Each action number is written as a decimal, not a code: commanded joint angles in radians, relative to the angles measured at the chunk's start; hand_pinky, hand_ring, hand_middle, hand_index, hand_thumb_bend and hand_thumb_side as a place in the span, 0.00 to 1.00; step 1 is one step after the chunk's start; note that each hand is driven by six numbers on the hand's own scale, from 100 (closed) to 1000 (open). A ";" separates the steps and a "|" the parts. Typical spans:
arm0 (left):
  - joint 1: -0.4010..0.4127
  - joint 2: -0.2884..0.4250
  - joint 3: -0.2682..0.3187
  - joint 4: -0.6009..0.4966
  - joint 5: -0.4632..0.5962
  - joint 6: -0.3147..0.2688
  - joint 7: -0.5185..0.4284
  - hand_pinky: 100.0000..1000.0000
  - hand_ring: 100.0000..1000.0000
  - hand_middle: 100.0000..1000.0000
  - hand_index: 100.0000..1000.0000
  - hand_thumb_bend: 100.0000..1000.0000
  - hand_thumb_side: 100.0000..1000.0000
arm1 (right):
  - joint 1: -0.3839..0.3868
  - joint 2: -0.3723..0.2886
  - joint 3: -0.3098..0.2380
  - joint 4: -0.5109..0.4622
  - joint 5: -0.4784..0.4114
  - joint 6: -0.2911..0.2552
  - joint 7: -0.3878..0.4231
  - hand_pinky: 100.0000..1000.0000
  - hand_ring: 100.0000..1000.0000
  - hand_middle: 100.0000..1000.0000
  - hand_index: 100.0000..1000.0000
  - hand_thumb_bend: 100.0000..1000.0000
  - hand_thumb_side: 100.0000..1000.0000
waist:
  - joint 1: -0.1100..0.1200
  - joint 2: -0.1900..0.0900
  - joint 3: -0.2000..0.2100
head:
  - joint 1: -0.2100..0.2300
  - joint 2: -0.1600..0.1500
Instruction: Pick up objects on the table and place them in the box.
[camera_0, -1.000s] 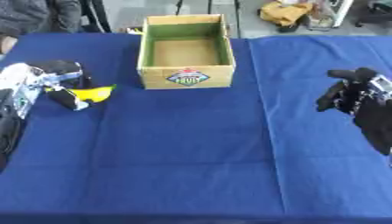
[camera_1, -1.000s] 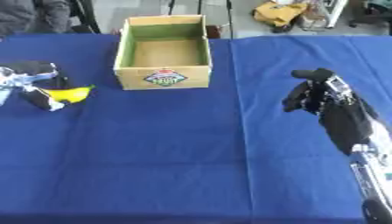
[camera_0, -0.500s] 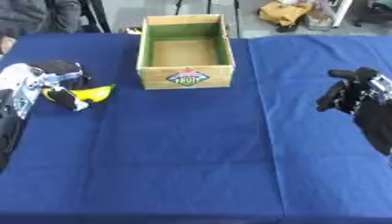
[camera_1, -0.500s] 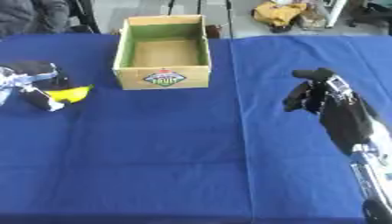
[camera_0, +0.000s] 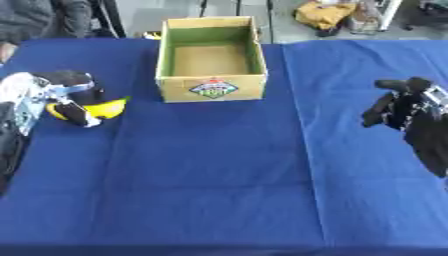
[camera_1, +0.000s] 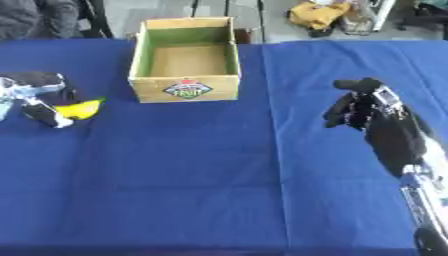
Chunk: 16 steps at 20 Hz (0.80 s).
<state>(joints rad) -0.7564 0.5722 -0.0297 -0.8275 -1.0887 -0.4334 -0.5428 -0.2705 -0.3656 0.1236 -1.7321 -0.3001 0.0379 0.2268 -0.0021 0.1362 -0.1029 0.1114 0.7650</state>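
A yellow curved object (camera_0: 107, 108), like a banana, lies on the blue cloth at the left. My left hand (camera_0: 63, 96) has its fingers and thumb curled round its near end. The open cardboard box (camera_0: 210, 88) with a green inside stands at the back centre and looks empty. My right hand (camera_1: 357, 106) hovers over the cloth at the right, fingers curled, with nothing in it.
The blue cloth (camera_0: 219, 170) covers the whole table. A person's dark sleeve (camera_0: 35, 17) shows at the far left edge. A yellow bag (camera_0: 322, 14) and chair legs stand on the floor beyond the table.
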 joint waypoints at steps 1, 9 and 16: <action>-0.013 0.017 0.000 -0.003 -0.005 -0.003 -0.005 0.52 0.48 0.51 0.67 0.33 0.29 | -0.007 -0.016 -0.009 -0.009 0.002 -0.001 0.004 0.56 0.56 0.46 0.81 0.00 0.91 | 0.001 -0.011 0.000 | -0.001 0.005; -0.016 0.022 0.005 -0.008 -0.004 0.024 0.035 0.46 0.43 0.45 0.60 0.00 0.15 | -0.007 -0.016 -0.009 -0.008 0.002 -0.001 0.005 0.56 0.56 0.46 0.81 0.00 0.91 | 0.000 -0.012 0.001 | -0.001 0.005; -0.042 0.046 0.007 -0.030 0.012 0.030 0.028 0.45 0.42 0.43 0.58 0.00 0.12 | -0.007 -0.017 -0.008 -0.007 0.001 -0.001 0.007 0.56 0.56 0.46 0.81 0.00 0.91 | 0.001 -0.017 0.001 | 0.000 0.005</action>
<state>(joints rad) -0.7723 0.5750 -0.0296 -0.8372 -1.0834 -0.4052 -0.5128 -0.2682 -0.3656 0.1236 -1.7311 -0.3001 0.0386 0.2306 -0.0025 0.1352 -0.1027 0.1114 0.7650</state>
